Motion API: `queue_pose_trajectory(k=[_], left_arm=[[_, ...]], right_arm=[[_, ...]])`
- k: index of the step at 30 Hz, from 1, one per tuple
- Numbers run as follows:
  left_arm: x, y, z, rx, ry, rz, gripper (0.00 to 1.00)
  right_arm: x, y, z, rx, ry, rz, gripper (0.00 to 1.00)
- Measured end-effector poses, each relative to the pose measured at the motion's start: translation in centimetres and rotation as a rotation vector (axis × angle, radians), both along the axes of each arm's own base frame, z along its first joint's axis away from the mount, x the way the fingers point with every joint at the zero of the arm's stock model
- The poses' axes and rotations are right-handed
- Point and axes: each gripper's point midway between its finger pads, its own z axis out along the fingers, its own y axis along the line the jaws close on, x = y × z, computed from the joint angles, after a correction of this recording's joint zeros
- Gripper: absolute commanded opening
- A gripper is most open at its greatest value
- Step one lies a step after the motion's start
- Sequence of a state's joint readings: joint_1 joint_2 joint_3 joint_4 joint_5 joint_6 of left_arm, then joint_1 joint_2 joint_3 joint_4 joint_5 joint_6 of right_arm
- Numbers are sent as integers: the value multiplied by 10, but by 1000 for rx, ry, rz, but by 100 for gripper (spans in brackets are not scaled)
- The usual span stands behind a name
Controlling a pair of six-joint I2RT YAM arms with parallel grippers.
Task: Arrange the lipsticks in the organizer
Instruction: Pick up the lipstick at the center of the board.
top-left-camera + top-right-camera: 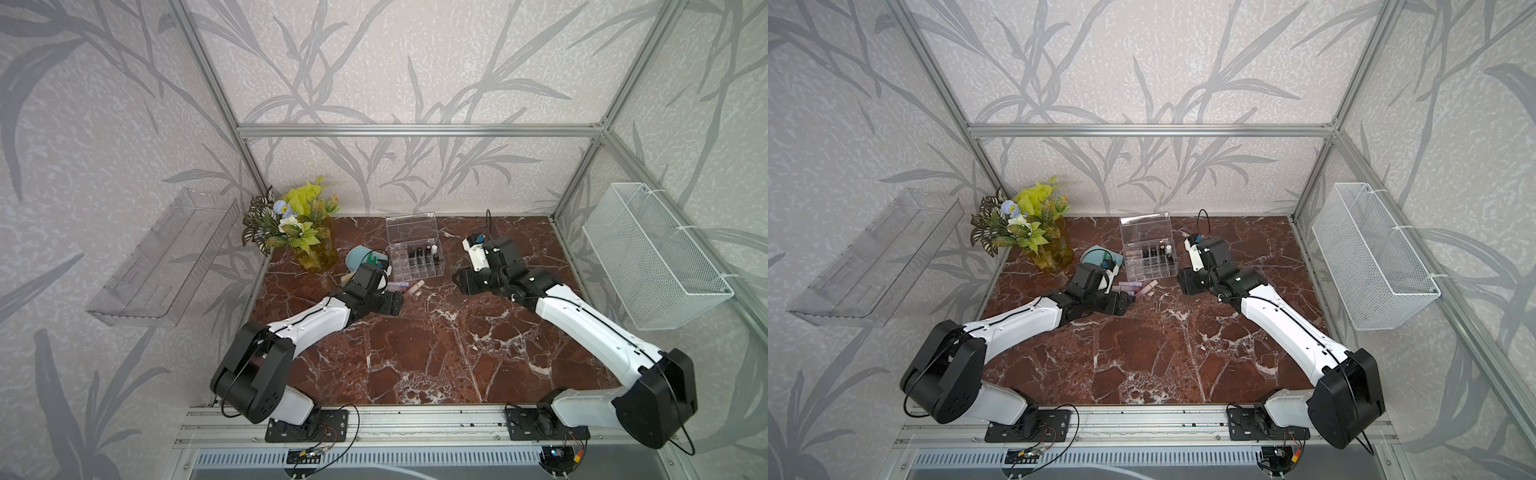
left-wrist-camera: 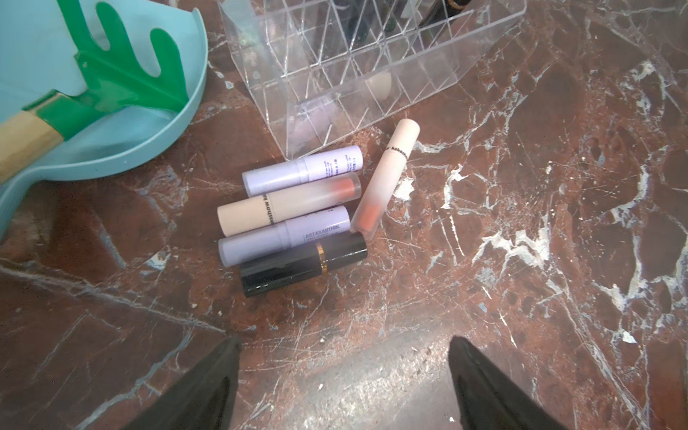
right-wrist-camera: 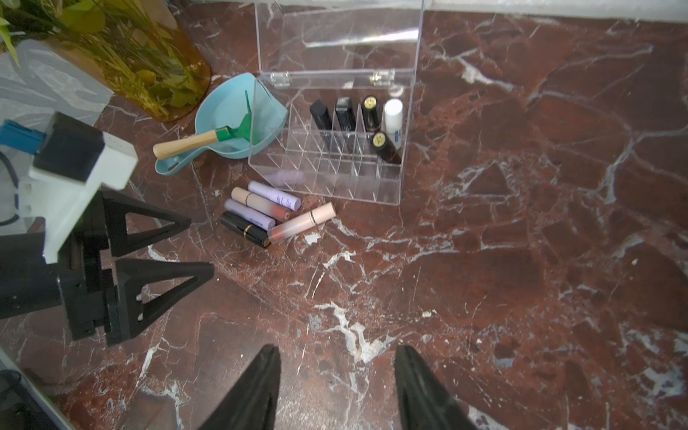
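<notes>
The clear organizer [image 3: 327,175] stands with its lid up at the back of the marble table, seen in both top views [image 1: 417,259] [image 1: 1150,259]. Several dark lipsticks [image 3: 344,111] and a white one [image 3: 392,117] stand upright in its far compartments. Several more lipsticks lie on the table in front of it: two lilac [image 2: 301,169], a beige one [image 2: 288,203], a black one [image 2: 303,262] and a pale pink one [image 2: 385,178]. My left gripper [image 2: 344,340] is open just short of the black tube, holding nothing. My right gripper [image 3: 338,350] is open over bare marble, farther from the organizer.
A teal scoop [image 3: 231,111] holding a green rake with a wooden handle [image 3: 186,143] touches the organizer's side. A yellow vase of plants [image 1: 307,245] stands in the back corner. A clear wall tray [image 1: 158,266] and a white mesh basket [image 1: 656,257] hang on the side walls.
</notes>
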State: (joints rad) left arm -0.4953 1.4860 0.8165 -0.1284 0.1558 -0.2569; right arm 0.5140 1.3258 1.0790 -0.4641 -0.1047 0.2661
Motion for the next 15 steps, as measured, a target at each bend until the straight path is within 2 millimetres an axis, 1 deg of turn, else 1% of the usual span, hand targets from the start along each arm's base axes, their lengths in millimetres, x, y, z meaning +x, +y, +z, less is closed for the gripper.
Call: queue_pose_trajectory(k=[2,5,15], left_arm=[[1,2,-1,12,-2,5,91],[4,3,-3,22,-5,13,91],[11,3,-7,50,-13,12,87]], right_arm=[[-8,-3,-11,-6,34,0,54],[-16,-5,-20,-8,65,-2,55],[-24,-6,-22,5,74,9,55]])
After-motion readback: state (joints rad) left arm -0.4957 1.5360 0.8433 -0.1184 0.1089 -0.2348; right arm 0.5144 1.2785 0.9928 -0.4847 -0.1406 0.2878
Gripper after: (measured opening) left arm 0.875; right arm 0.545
